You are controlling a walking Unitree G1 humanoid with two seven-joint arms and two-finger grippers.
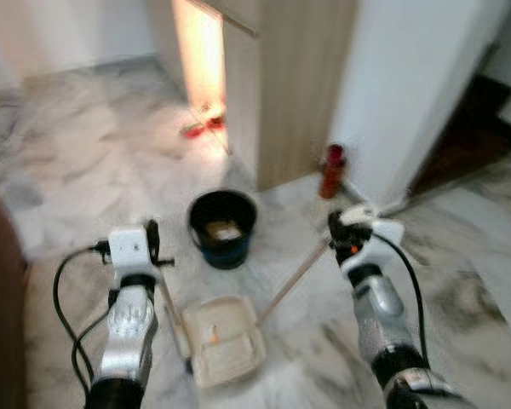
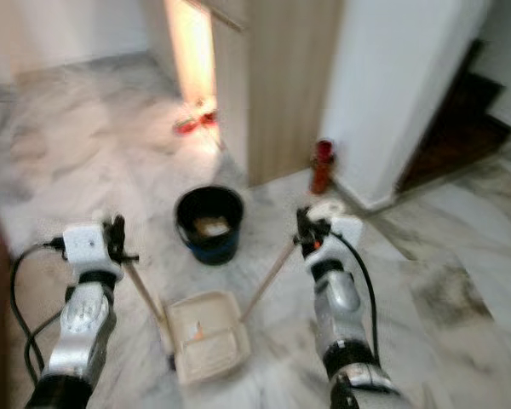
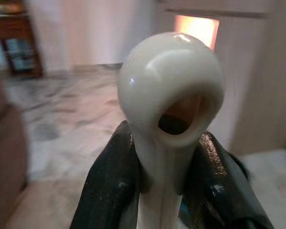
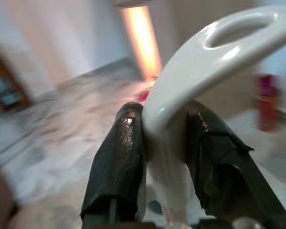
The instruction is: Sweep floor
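Note:
A cream dustpan (image 1: 226, 341) lies on the marble floor between my arms, with small bits of debris in it. The broom's thin stick (image 1: 169, 300) rises to my left gripper (image 1: 153, 243), which is shut on the white handle end (image 3: 171, 95); one black finger (image 3: 109, 191) presses on each side of it. My right gripper (image 1: 336, 234) is shut on the white looped end (image 4: 219, 52) of the dustpan's handle (image 1: 294, 279). The handle slants down toward the dustpan's right edge. The broom head is hidden.
A black bucket (image 1: 223, 226) with something pale inside stands just beyond the dustpan. Behind it are a wooden cabinet (image 1: 289, 85), a red bottle (image 1: 332, 170) at a white wall corner, and red items (image 1: 203, 126) in a lit gap. A dark doorway (image 1: 473, 128) lies far right.

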